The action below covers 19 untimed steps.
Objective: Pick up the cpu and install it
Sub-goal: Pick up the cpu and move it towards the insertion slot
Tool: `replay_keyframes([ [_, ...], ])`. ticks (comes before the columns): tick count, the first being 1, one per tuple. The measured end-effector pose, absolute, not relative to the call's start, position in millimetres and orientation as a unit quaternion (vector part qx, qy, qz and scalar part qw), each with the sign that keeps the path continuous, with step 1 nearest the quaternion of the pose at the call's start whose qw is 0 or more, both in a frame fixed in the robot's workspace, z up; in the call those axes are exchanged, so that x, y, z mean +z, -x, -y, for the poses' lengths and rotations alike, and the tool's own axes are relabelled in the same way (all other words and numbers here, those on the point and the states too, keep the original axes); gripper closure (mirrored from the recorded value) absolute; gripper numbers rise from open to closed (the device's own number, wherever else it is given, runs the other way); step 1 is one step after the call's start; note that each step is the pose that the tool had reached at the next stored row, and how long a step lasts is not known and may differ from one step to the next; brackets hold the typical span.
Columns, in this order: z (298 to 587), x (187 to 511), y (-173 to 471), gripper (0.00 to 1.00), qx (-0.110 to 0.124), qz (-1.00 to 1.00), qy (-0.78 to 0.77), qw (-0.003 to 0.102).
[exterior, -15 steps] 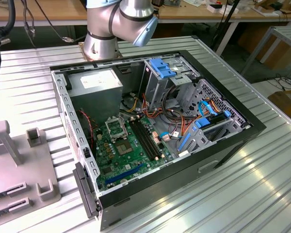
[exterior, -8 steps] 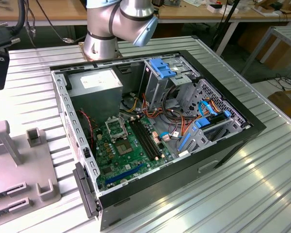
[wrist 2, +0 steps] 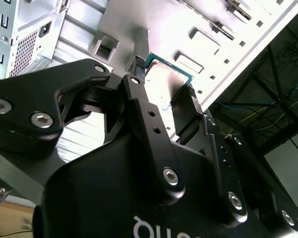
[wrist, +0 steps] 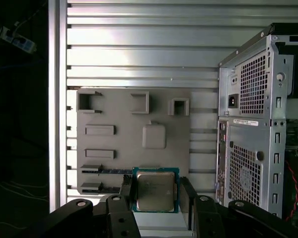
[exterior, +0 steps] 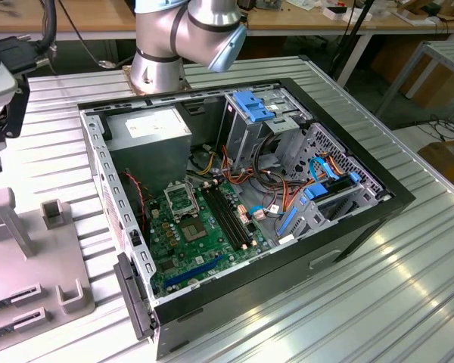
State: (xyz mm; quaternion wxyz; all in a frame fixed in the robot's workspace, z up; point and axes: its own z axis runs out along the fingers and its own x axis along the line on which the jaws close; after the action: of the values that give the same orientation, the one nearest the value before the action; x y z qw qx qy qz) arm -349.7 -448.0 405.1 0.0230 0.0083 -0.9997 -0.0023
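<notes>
The cpu (wrist: 155, 192) is a small square chip with a dull silver top and a green rim. My gripper (wrist: 157, 194) is shut on it, one black finger against each of two opposite edges. In the second wrist view the cpu (wrist 2: 165, 78) sits tilted between the same fingertips (wrist 2: 137, 69). It hangs over the edge of a grey fixture plate (wrist: 120, 139), beside the rear of the computer case (wrist: 253, 134). In the exterior view the green motherboard (exterior: 200, 242) lies in the open case, with its black socket (exterior: 183, 198) in a metal frame near the power supply.
The case (exterior: 363, 219) lies on its side on a ribbed aluminium table (exterior: 393, 302), with a drive cage (exterior: 261, 121), blue latches and loose cables inside. The grey fixture plate (exterior: 30, 265) with raised blocks lies at the exterior view's left. The arm's base (exterior: 157, 68) stands behind the case.
</notes>
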Motion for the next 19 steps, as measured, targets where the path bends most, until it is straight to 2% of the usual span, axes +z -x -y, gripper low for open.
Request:
replay_keyframes([
  [19, 448, 405, 317, 0.53, -0.002, 1.0, -0.008, 0.023],
])
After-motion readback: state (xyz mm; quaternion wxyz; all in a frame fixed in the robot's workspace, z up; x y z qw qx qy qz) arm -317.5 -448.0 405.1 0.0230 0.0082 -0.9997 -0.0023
